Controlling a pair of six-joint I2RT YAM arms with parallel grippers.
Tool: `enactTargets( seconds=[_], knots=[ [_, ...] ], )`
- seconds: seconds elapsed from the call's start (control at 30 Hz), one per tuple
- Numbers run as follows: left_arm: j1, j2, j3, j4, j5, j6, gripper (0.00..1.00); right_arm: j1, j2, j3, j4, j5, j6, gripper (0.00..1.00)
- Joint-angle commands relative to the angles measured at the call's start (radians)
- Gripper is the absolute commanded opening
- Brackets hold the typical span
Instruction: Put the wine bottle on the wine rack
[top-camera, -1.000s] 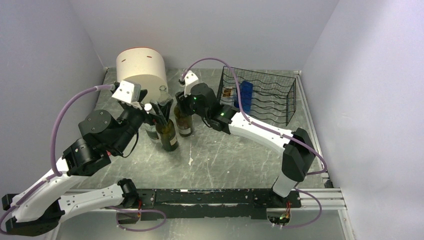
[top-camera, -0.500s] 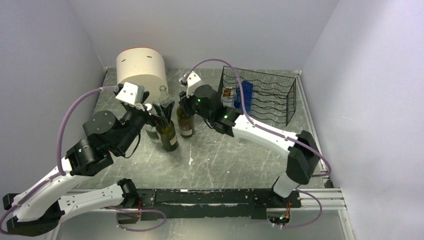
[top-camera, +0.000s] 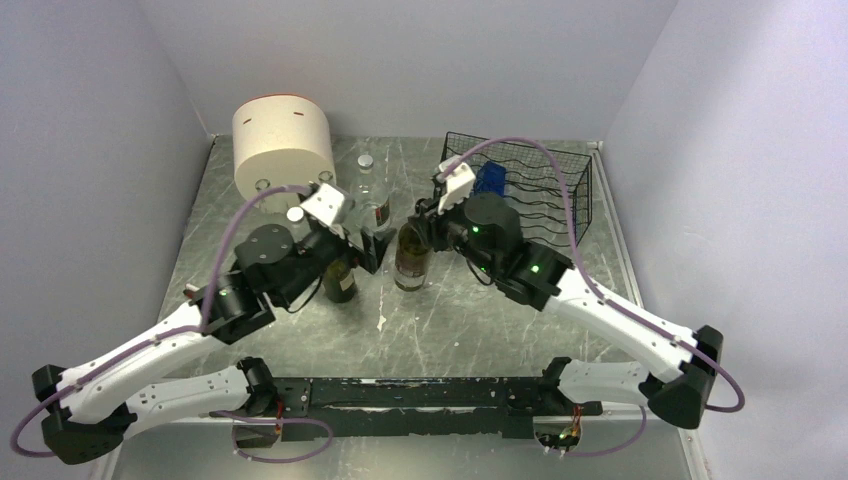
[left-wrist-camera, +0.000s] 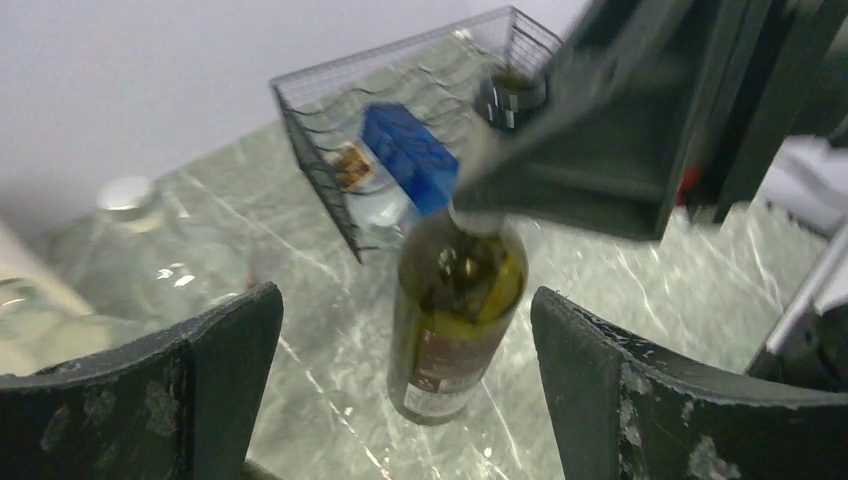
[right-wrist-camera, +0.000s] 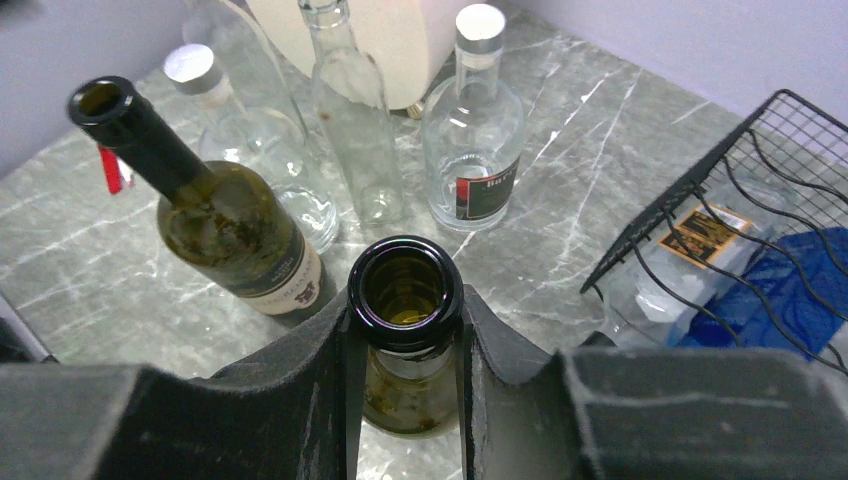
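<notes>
At the far left the cream container (top-camera: 283, 140) stands at the back of the desk (top-camera: 450, 320), with clear bottles (right-wrist-camera: 470, 140) grouped just in front of it, out of the way of the work. An open dark bottle (right-wrist-camera: 230, 235) stands beside them, near the left arm. The left fingers (left-wrist-camera: 215, 365) are spread wide on nothing, facing the wine bottle (left-wrist-camera: 455, 300) from its left side, probably ready to steady or support its body. That bottle stands upright near the middle of the desk, between the two arms and short of the rack; whether its base touches the desk I cannot tell. The right fingers (right-wrist-camera: 300, 390) are clamped on its neck just under the open lip, a grip high enough to lift it and leave the body free. To the right, the rack (top-camera: 545, 190) waits at the back corner, a blue-wrapped item (left-wrist-camera: 410, 155) already lying at its left end, so the free wavy slots lie further right.
</notes>
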Motion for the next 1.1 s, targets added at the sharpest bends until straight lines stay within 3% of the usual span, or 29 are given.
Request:
enactTargets(
  seconds=[0.0,0.23,0.43,0.6,0.87,1.07],
  knots=[
    [0.006,0.041,-0.102,0.195,0.244,0.059,0.98,0.003,-0.099,-0.016,0.014,0.046,0.048,0.00],
    [0.005,0.145,-0.261,0.401,0.274,0.046,1.00,0.004,-0.168,-0.004,-0.051,0.065,0.076,0.00],
    [0.005,0.218,-0.340,0.566,0.392,0.070,0.99,0.003,-0.195,0.002,-0.070,0.058,0.094,0.00],
    [0.005,0.306,-0.371,0.720,0.417,0.074,1.00,0.005,-0.219,-0.001,-0.053,0.019,0.106,0.00],
    [0.006,0.387,-0.355,0.829,0.413,0.045,0.98,0.004,-0.270,0.005,-0.062,-0.044,0.100,0.00],
    [0.010,0.389,-0.348,0.881,0.413,0.051,0.89,0.003,-0.326,-0.016,-0.052,-0.084,0.096,0.00]
  ],
)
